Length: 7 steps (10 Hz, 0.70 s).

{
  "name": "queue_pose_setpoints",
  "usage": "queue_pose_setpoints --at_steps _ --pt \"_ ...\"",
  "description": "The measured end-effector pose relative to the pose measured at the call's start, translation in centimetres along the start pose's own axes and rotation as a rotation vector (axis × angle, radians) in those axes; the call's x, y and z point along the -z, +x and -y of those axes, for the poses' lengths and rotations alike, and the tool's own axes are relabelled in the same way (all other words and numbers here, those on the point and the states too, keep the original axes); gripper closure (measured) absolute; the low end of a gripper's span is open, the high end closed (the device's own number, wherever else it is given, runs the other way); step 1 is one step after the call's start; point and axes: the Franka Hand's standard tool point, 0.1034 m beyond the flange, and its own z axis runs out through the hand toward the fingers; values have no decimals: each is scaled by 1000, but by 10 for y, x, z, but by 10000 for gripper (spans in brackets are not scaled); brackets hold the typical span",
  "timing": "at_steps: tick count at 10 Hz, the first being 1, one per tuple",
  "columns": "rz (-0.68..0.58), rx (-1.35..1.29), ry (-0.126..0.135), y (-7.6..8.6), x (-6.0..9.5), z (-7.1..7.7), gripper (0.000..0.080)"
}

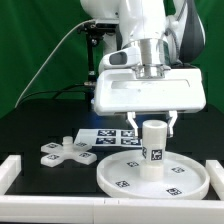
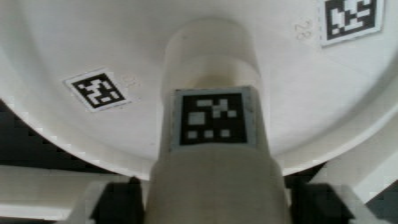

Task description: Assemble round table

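Black counter (image 1: pixel 40 125): carries all the white parts; a white rim (image 1: pixel 12 168) runs along its near edge.
Pincer (image 1: pixel 153 126): hangs at a slant over the disc with its jaws half open. One finger stands on each side of the leg's top, and the jaws grip it.
Disc (image 1: pixel 125 178): lies flat at the front, toward the exterior view's right. Small tags dot its face, and two show clearly in the wrist view.
Marker board (image 1: pixel 108 133): lies flat behind the disc, partly hidden by the leg.
Base (image 1: pixel 62 152): cross-shaped and flat on the counter, to the exterior view's left of the disc — near it but apart.
Leg (image 1: pixel 153 150): stands upright on the disc near its middle, tag facing the exterior camera — the wrist view looks down along its tagged side.
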Motion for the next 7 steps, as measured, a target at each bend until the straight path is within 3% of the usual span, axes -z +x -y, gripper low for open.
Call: queue_pose_setpoints --at_steps 1,3,4,6,7 --pt "8 0 2 -1 0 0 399" --pt "16 0 4 -2 -1 1 198" --pt "55 1 17 -5 -2 3 164" --pt "156 1 49 7 7 5 153" --pt "256 -17 80 10 7 11 151"
